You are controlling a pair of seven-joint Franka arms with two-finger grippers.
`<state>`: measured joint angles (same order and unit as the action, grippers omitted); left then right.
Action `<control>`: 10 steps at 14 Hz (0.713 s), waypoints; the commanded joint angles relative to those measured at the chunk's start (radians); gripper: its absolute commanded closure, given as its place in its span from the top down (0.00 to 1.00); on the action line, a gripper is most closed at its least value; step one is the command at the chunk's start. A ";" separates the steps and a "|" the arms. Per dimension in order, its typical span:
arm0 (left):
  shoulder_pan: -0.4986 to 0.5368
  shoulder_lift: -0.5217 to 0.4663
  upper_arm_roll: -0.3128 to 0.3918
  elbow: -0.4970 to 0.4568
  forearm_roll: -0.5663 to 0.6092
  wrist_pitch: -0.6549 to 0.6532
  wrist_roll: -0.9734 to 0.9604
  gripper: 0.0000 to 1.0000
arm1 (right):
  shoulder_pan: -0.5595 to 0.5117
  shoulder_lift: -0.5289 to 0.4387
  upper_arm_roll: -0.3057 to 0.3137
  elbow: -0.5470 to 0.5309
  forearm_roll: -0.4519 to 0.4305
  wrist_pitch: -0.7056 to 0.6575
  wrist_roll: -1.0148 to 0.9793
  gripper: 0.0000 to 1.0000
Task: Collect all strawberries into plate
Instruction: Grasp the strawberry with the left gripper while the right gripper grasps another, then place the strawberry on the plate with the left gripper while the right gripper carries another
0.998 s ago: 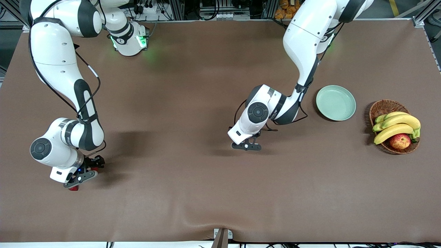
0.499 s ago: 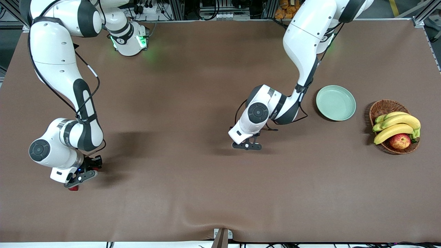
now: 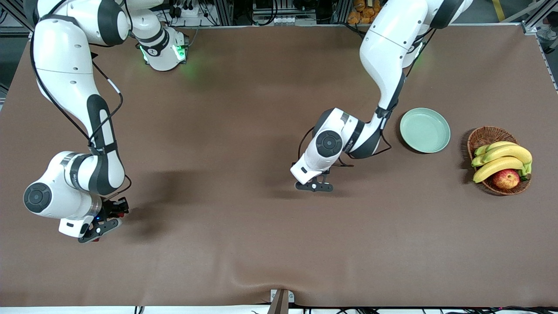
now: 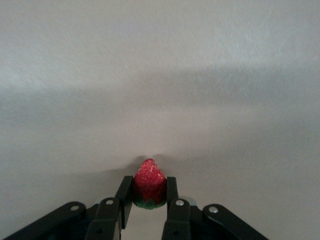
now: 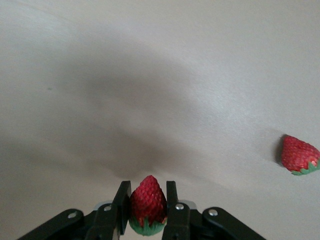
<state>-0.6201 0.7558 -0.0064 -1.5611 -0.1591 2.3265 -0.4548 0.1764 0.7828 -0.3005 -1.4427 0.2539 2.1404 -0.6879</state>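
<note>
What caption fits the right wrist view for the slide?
Right tool shut on a strawberry; another strawberry lies apart on the tablecloth.

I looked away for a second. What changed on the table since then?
The right gripper shut on a strawberry and drew toward the table's end; the left gripper shut on another strawberry, barely shifting. The plate and basket stayed put.

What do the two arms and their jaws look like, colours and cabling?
Both arms have glossy white shells with dark grey joint bands and round dark caps at the wrist. Thin black cables run along the outside. The left gripper and right gripper are black with silver screws. Green lights glow at the right arm's base.
</note>
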 commanded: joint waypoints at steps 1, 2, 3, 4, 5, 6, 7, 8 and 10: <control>0.005 -0.073 0.011 -0.016 0.000 -0.082 -0.004 0.07 | 0.015 -0.053 0.008 -0.011 0.008 -0.056 -0.009 0.00; 0.020 -0.096 0.014 -0.019 0.000 -0.107 -0.002 0.07 | 0.026 -0.062 0.008 -0.015 0.010 -0.059 -0.007 0.00; 0.040 -0.123 0.014 -0.034 0.001 -0.130 0.004 0.07 | 0.035 -0.077 0.008 -0.019 0.011 -0.062 -0.007 0.00; 0.057 -0.153 0.014 -0.057 0.004 -0.136 0.007 0.07 | 0.044 -0.083 0.009 -0.019 0.011 -0.065 -0.005 0.00; 0.068 -0.188 0.014 -0.092 0.035 -0.134 0.018 0.07 | 0.063 -0.091 0.011 -0.019 0.015 -0.065 -0.005 0.00; 0.075 -0.219 0.014 -0.123 0.083 -0.134 0.019 0.07 | 0.081 -0.094 0.011 -0.019 0.039 -0.065 -0.002 0.00; 0.100 -0.254 0.013 -0.154 0.099 -0.134 0.021 0.07 | 0.095 -0.094 0.009 -0.021 0.074 -0.066 0.001 0.00; 0.112 -0.291 0.011 -0.190 0.099 -0.134 0.024 0.08 | 0.104 -0.091 0.011 -0.021 0.097 -0.066 0.001 0.00; 0.132 -0.370 0.013 -0.287 0.101 -0.134 0.036 0.08 | 0.155 -0.083 0.011 -0.024 0.171 -0.062 0.002 0.00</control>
<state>-0.5024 0.5002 0.0109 -1.7125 -0.0792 2.1905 -0.4294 0.2938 0.7129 -0.2885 -1.4448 0.3618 2.0814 -0.6866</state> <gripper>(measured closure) 0.687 0.674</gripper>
